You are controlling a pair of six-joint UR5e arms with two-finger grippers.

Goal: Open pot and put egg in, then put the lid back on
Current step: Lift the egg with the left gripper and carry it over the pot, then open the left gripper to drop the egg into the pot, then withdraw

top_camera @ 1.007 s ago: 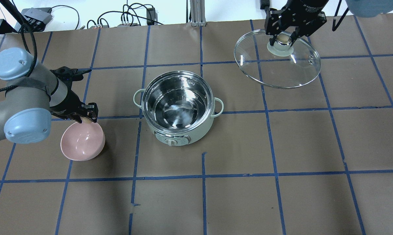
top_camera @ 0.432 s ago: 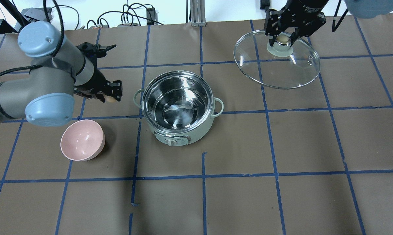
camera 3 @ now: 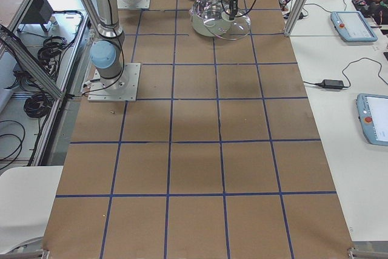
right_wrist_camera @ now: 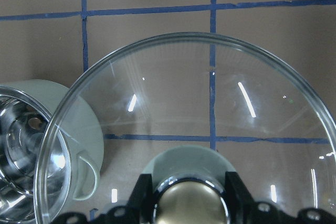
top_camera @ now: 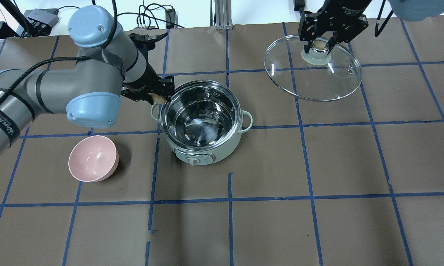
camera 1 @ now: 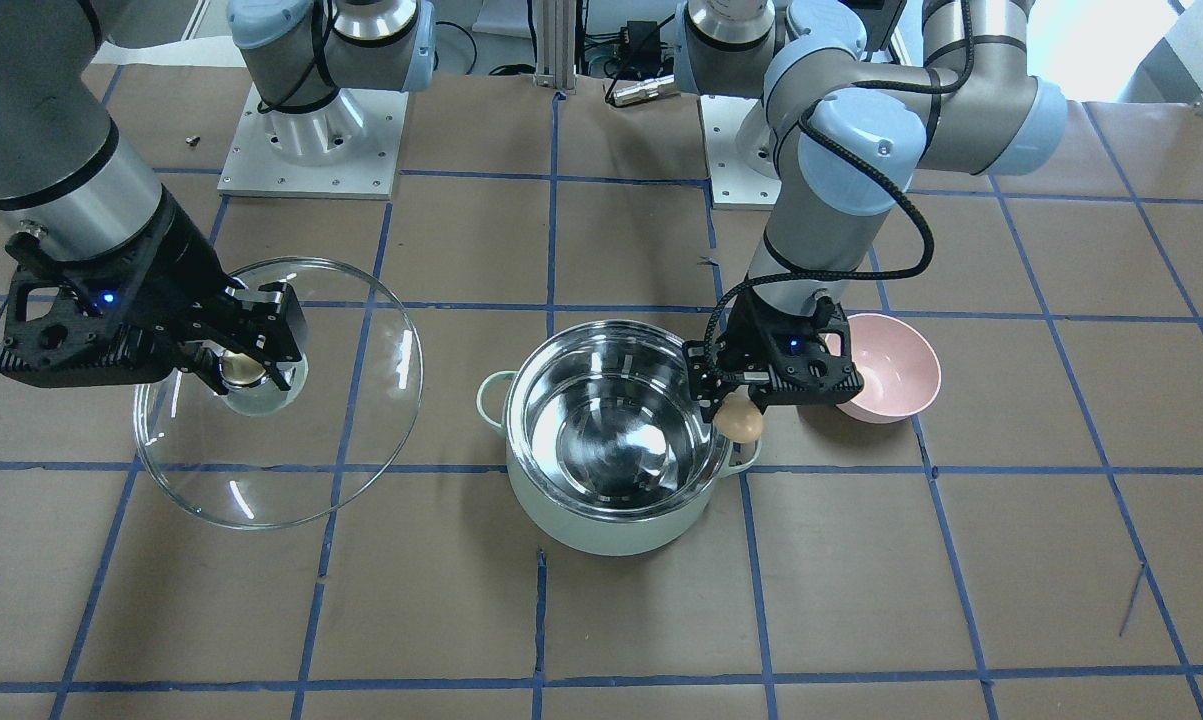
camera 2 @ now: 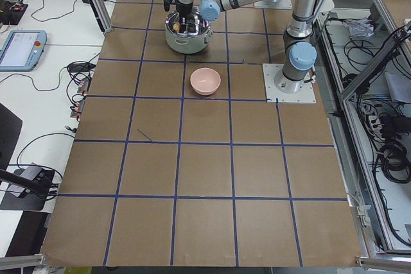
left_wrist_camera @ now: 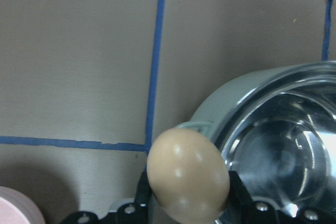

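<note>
The left tool (camera 1: 739,408) pinches the egg (camera 1: 742,424) right over a side handle of the open pot (camera 1: 601,525), just outside its shiny rim. The right tool (top_camera: 319,43) grips the gold knob (right_wrist_camera: 190,203) of the lid (top_camera: 317,81) and holds it tilted, well apart from the pot on the worktop (top_camera: 317,166). The white words on the left arm's black band (top_camera: 1,125) are too small to read.

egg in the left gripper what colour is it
Tan-brown, plain, no pattern. The egg shows best in the left wrist-mounted view.
</note>
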